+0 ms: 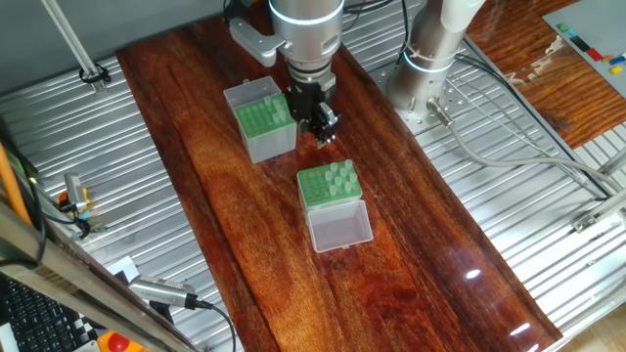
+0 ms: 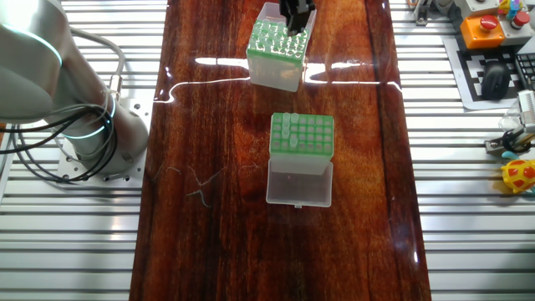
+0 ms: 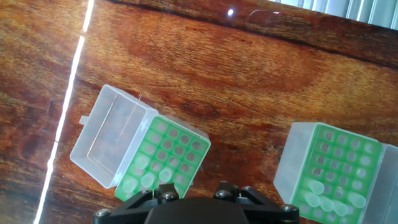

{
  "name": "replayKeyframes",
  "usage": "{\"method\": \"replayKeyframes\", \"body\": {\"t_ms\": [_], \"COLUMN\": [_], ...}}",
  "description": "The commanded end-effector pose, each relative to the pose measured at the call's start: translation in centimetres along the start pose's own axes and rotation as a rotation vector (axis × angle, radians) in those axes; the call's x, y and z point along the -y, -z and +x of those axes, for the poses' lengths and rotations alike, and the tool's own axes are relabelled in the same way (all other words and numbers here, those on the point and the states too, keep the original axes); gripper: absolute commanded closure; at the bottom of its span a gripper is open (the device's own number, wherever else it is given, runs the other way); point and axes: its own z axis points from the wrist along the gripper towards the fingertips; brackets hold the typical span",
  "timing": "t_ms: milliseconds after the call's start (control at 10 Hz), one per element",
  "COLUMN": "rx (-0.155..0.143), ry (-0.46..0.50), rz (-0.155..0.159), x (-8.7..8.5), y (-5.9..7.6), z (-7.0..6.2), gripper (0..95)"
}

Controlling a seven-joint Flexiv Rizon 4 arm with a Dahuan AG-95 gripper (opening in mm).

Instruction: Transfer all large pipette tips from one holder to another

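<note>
Overhead, the tool (image 1: pixel 323 125) hangs beside the grey-sided tip box (image 1: pixel 262 120); whether its fingers are apart or together cannot be told. Nearer the counter's (image 1: pixel 411 274) middle stands the clear-sided tip box (image 1: pixel 330 186), lid open. Both boxes hold large pipette tips (image 3: pixel 333 203).

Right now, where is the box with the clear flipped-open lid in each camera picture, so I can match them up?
One fixed view: the box with the clear lid sits just below the picture's centre, lid below it.
The other fixed view: centre of the picture, lid below it.
Hand view: lower left, lid to its upper left.
Shared landmark: the other green-topped box, across a gap of bare wood.
</note>
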Motion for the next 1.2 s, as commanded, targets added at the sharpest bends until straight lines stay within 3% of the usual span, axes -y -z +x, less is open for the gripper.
{"method": "replayKeyframes", "body": {"t_ms": [100,800,900,1000,1200], "rx": [0.0,0.0,-0.069,-0.07,-0.065], "ry": [0.001,0.001,0.07,0.067,0.062], "rz": [-0.001,-0.001,-0.015,-0.013,-0.014], "x": [0.0,0.0,6.0,6.0,6.0], "y": [0.0,0.0,3.0,3.0,2.9], "z": [0.0,0.0,-0.4,-0.4,-0.4], "gripper": [57.0,57.0,57.0,76.0,76.0]}}
